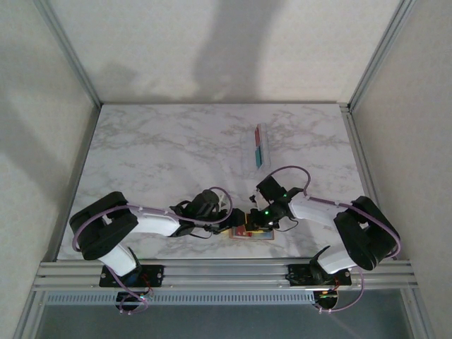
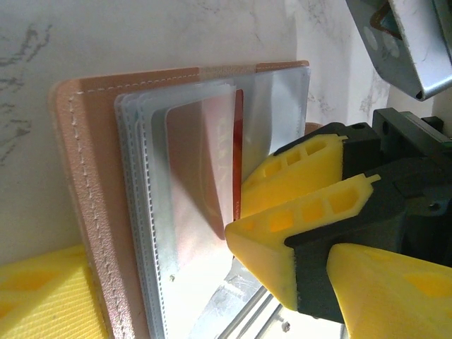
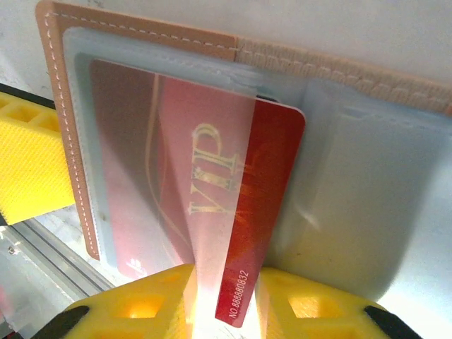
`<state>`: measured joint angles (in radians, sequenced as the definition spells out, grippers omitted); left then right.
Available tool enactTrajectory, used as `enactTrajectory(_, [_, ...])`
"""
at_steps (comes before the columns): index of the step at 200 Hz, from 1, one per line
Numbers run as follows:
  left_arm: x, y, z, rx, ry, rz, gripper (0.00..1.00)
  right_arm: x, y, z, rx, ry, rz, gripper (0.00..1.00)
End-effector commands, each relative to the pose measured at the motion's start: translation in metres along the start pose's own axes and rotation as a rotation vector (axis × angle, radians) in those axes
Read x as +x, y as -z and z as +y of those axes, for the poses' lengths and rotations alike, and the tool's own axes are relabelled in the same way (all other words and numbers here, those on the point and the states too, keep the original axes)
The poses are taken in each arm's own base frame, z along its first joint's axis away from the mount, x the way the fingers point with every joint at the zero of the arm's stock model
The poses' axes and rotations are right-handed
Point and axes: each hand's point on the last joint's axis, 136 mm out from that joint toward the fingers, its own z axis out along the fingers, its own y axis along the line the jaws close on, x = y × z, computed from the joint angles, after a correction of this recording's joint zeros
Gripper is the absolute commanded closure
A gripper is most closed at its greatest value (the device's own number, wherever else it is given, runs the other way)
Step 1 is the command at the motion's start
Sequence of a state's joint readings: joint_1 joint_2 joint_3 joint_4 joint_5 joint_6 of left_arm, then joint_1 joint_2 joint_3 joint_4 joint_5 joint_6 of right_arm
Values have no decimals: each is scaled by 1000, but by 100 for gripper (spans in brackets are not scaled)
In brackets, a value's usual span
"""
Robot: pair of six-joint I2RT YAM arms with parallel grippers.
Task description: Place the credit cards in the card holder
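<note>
Card holder (image 3: pixel 141 30) lies open and flat at the near-centre of the desk (image 1: pixel 162 141), between the two arms, leather down and clear sleeves up. Right gripper (image 3: pixel 224 286) has its jaws narrow, pinched on the short end of the red card (image 3: pixel 272 169) — gold "VIP" lettering, number strip by the fingertips. The card is partway into a clear pocket (image 3: pixel 120 141). Most of it sits under the film; one long edge and the pinched end are bare outside the pocket mouth.

Key relation — the card's long axis runs straight away from the right jaws toward the holder's stitched outer edge. It seems a touch skewed to the pocket. The coming move looks like a push across that axis, maybe with a small twist to square it.

Left gripper (image 1: pixel 226 222) comes in from the opposite side, jaws wide, nothing between them. One of its yellow fingers (image 3: pixel 28 162) lies just beside the holder's stitched edge; touching or pressing, cannot tell. It probably braces the holder against the push.

The right arm is on the card; the left is nearer the holder's outer edge. Remaining credit cards (image 1: pixel 261 147) lie well apart, farther back and right of centre. Teal and red are visible, count unclear.

Risk: a card corner catching the film, or the holder sliding.
</note>
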<state>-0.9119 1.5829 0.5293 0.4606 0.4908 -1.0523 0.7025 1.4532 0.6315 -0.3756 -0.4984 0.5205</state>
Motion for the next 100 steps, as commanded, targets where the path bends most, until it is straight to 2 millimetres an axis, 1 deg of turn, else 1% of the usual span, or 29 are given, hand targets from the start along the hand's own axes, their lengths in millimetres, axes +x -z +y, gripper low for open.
enactTrajectory(1, [-3,10,22,-55,33,-33,22,-9,-1,23,-50,75,-23,71])
enactTrajectory(25, [-13,23,34,-106,47,-79,22,-9,3,18,-8,86,-29,68])
enactTrajectory(26, [-12,23,37,-117,53,-77,22,-9,3,18,-7,86,-31,68])
enactTrajectory(40, [-14,30,45,-134,77,-92,26,-9,5,17,1,84,-37,67])
enactTrajectory(51, [-16,33,47,-141,83,-103,29,-10,5,17,5,85,-37,66])
enactTrajectory(74, [-16,33,54,-181,84,-105,36,-12,6,14,26,83,-43,62])
enactTrajectory(100, [-14,26,49,-155,75,-83,47,-15,6,13,39,80,-50,65])
